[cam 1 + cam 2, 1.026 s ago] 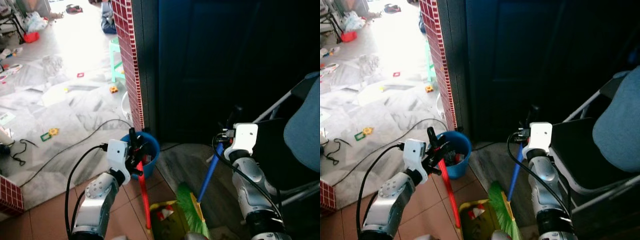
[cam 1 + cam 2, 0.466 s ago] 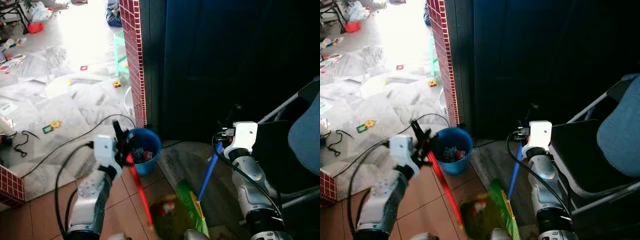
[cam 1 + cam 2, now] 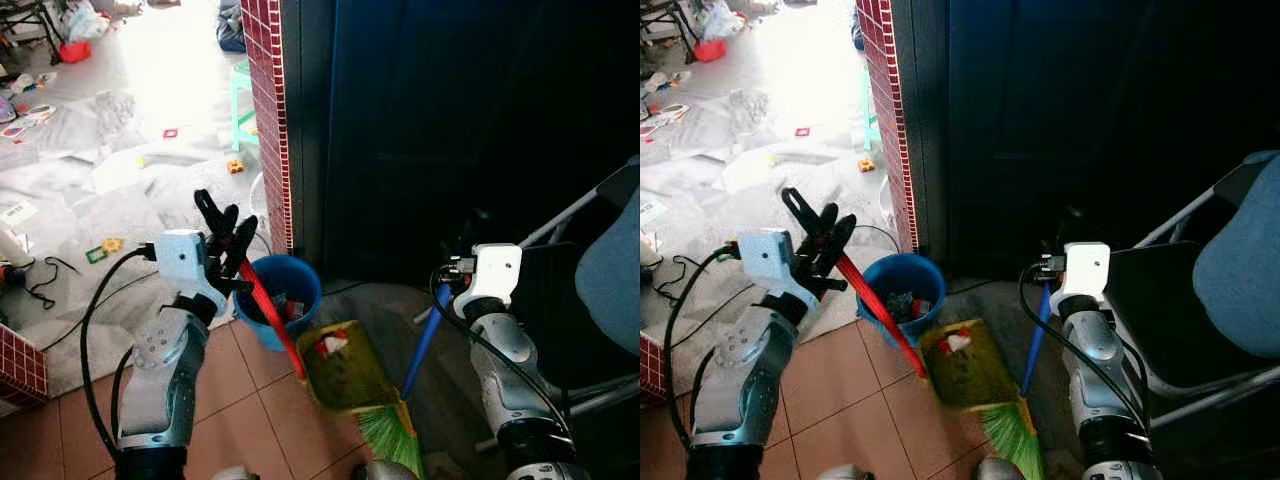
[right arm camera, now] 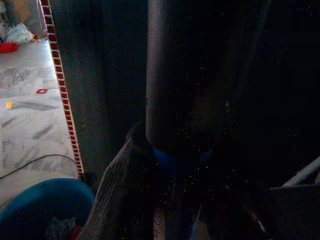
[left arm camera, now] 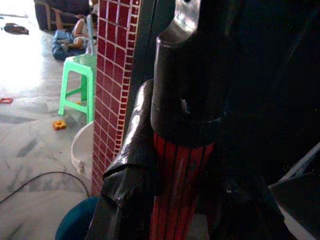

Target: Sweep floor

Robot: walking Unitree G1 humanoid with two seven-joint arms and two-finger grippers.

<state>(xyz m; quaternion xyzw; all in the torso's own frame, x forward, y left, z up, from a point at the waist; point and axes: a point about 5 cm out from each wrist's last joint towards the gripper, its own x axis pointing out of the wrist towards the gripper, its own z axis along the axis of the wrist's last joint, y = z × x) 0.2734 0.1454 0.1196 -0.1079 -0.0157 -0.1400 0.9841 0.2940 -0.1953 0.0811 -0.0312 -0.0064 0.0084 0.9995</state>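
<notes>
Left gripper (image 3: 222, 232) is clamped on the red dustpan handle (image 3: 268, 318); the dustpan (image 3: 340, 366) is tilted beside the blue bucket (image 3: 298, 279). Right gripper (image 3: 462, 243) is closed around the blue broom handle (image 3: 424, 338).

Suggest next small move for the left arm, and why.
Probably tip the dustpan further over the blue bucket to dump it. The left gripper is shut on its red handle, and litter still sits in the raised pan just beside the bucket rim. The right gripper holds the broom.
</notes>
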